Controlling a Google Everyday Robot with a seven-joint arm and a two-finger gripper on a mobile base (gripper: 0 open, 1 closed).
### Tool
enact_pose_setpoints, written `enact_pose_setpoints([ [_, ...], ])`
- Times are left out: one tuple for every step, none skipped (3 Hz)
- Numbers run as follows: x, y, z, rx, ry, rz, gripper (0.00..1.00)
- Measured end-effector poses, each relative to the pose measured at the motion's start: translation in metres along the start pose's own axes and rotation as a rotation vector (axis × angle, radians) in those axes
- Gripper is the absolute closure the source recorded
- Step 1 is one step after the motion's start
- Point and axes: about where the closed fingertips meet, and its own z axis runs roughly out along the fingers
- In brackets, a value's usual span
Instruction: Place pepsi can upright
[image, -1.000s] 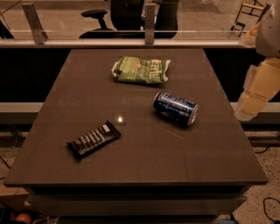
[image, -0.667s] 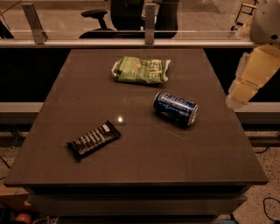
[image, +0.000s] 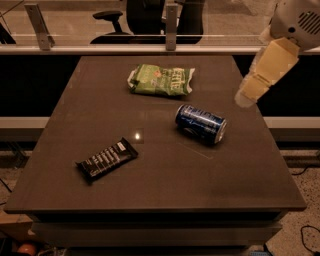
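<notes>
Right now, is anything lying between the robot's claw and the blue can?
No. In the camera view, only bare table lies between the gripper, up at the table's right edge, and the pepsi can lying on its side.

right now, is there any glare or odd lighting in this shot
Camera view: dim, warm light; one small glare spot on the table, left of the pepsi can; faint highlights along the can's blue side; the pale end effector hangs at upper right, near the table's right edge.

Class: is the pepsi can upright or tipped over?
Tipped: the pepsi can lies on its side on the table. The gripper hovers to its upper right.
</notes>
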Motion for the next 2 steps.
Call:
enact_pose_setpoints([
  [-0.007,-0.002,0.011,-0.013,-0.032,0.041,0.0],
  [-0.016,-0.002,0.022,-0.015,-0.035,0.071,0.0],
])
